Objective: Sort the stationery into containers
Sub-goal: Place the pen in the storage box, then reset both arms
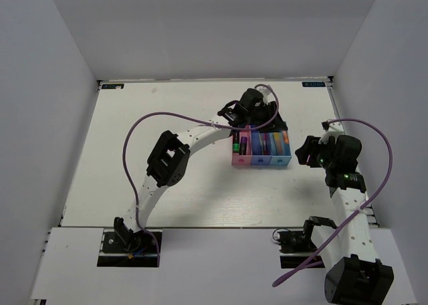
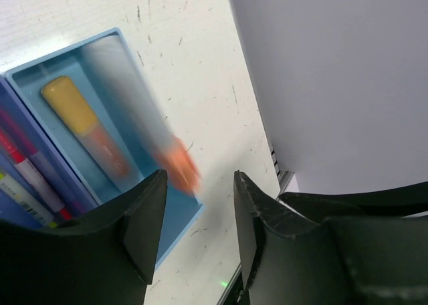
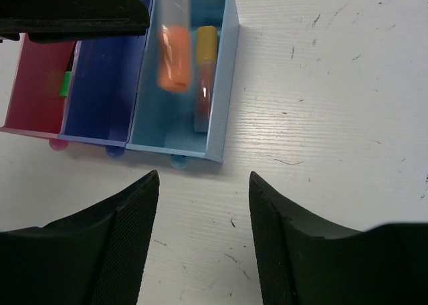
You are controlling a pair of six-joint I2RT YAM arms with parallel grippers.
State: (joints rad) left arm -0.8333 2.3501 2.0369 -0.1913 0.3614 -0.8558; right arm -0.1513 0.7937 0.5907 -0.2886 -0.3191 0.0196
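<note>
The joined pink, blue-purple and cyan bins stand mid-table. My left gripper hangs over them, open. A motion-blurred orange highlighter is loose below its fingers, over the cyan bin. It also shows in the right wrist view. A yellow-capped orange highlighter lies in that bin. Pens lie in the blue-purple bin. A black-green marker is in the pink bin. My right gripper is open and empty, just right of the bins.
White walls enclose the table on three sides; the right wall is close to the cyan bin. Purple cables loop over both arms. The left arm's elbow stands left of the bins.
</note>
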